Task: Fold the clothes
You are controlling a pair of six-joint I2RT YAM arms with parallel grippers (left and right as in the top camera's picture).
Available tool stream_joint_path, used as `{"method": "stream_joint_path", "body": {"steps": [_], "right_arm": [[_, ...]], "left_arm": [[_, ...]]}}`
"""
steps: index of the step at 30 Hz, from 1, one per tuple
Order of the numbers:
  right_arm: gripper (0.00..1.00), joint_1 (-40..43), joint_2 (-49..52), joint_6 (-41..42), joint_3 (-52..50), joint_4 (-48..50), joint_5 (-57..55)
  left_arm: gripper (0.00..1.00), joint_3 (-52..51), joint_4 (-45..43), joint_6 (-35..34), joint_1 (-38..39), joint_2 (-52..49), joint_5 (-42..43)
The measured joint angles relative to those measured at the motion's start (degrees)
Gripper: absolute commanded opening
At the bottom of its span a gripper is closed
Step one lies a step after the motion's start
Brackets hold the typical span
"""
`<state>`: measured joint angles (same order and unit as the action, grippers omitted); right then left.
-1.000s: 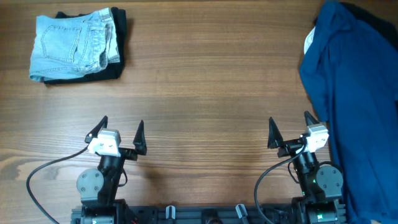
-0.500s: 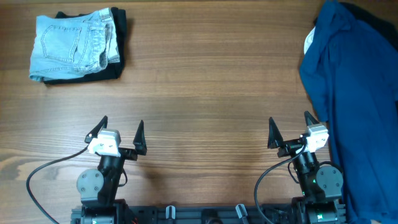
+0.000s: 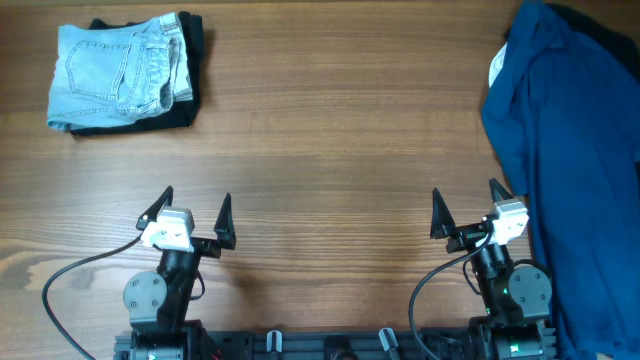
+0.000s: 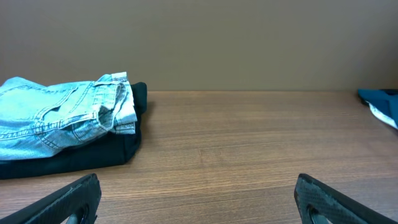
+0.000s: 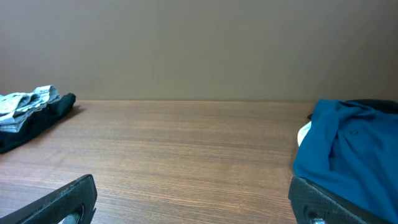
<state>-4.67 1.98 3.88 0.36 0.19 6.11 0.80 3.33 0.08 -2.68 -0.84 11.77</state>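
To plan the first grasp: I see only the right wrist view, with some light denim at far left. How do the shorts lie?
Observer: From overhead, the denim shorts are a compact folded bundle on top of a black garment.
Operator: Is the left gripper near them?
Observer: No, the left gripper is open and empty, far from them.
Operator: And the blue cloth?
Observer: The dark-blue garment runs down the whole right side, close beside the right gripper.

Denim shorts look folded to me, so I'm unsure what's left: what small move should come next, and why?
Probably leave both arms parked. The denim shorts already lie folded on the black garment, and the left gripper and right gripper sit open and empty near the robot's base, far from them.
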Motion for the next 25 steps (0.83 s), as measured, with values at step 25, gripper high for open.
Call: {"method": "stream_joint_path", "body": {"steps": [25], "right_arm": [[1.00,0.00,0.00,0.00,0.00,0.00,0.02]], "left_arm": [[1.00,0.00,0.00,0.00,0.00,0.00,0.00]]}}
